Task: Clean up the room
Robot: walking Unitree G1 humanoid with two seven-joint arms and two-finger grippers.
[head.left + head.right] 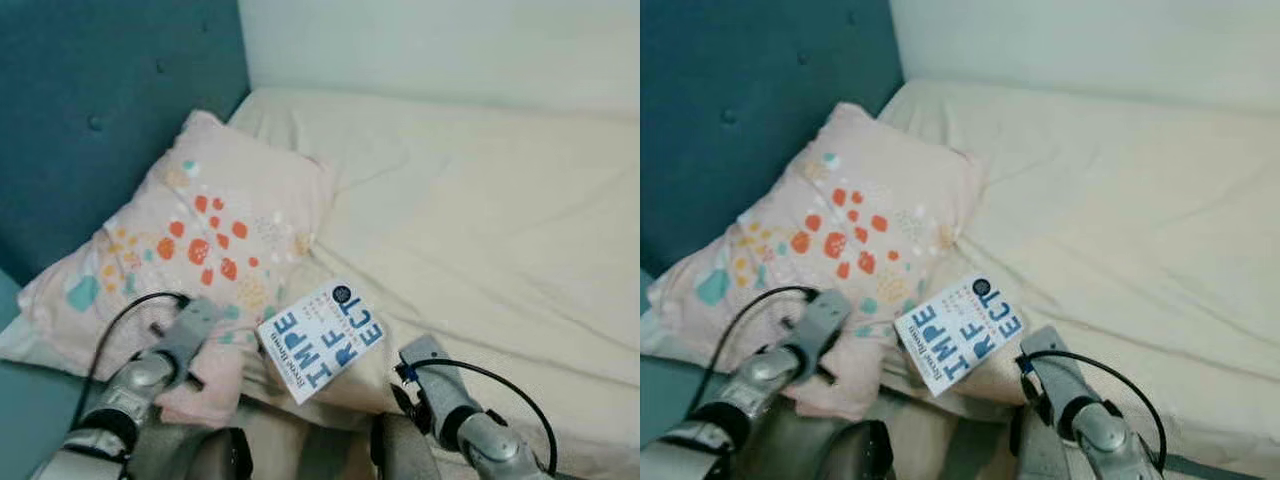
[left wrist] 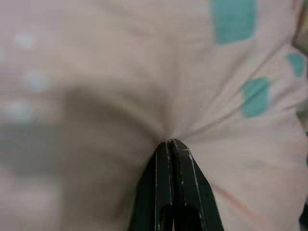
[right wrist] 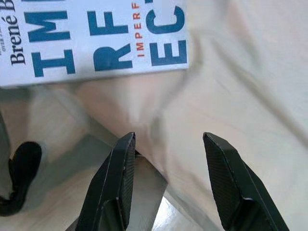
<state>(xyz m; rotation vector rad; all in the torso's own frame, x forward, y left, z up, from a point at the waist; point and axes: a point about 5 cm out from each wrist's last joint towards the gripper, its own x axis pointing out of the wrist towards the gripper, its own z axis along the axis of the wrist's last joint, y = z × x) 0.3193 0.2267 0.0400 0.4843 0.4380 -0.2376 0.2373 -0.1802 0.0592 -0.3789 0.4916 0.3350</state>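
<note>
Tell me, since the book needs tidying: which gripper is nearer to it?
Right. The right gripper hangs open just short of the book; the left gripper is shut on the pillow beside it.

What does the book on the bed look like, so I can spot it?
On the cream bed, find the pink pillow against the teal headboard. The book lies at the pillow's near corner: white cover, big blue block letters.
</note>
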